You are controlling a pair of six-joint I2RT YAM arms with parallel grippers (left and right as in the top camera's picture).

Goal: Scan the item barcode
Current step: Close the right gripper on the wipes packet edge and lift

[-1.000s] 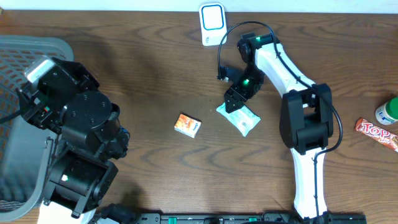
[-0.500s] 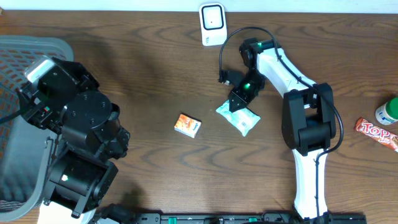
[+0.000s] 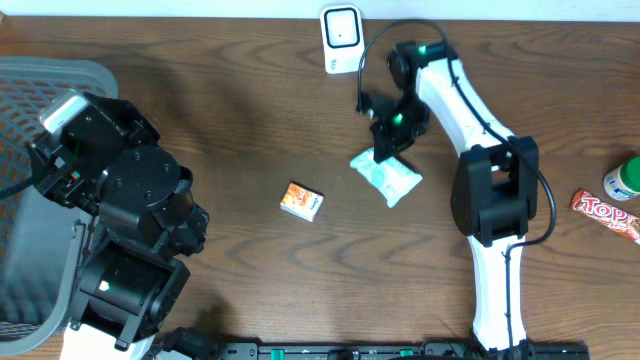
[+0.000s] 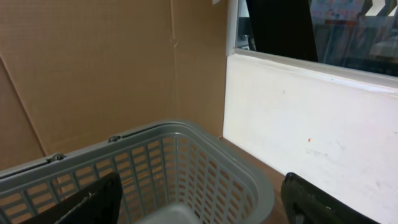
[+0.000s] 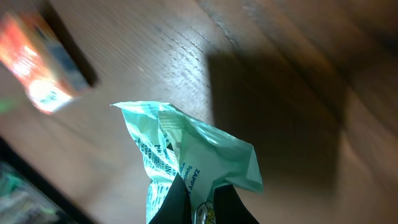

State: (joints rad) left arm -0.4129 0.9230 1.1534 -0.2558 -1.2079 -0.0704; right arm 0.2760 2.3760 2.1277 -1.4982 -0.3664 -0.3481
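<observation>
Wrist closeup shows right hand point(image 5: 200, 200) clamped on green packet point(image 5: 186, 149); left hand point(image 4: 199, 210) spread wide.

Table point(image 3: 230, 110): dark brown wood grain, bearing everything listed below.
Basket point(image 3: 60, 75): grey plastic with latticed walls, at the table's far left; its rim point(image 4: 186, 134) curves across the left wrist view.
Small box point(image 3: 301, 201): orange and white, lying flat near the table's middle, alone.
Snack bar point(image 3: 605, 213): red wrapper lettered "TOP", at the right edge.
Bottle point(image 3: 622, 180): white with a green cap, near the bar, cut off by the frame.
Cardboard sheet point(image 4: 93, 68): brown, upright behind the basket.
Wall panel point(image 4: 311, 124): white, beside the cardboard.
</observation>
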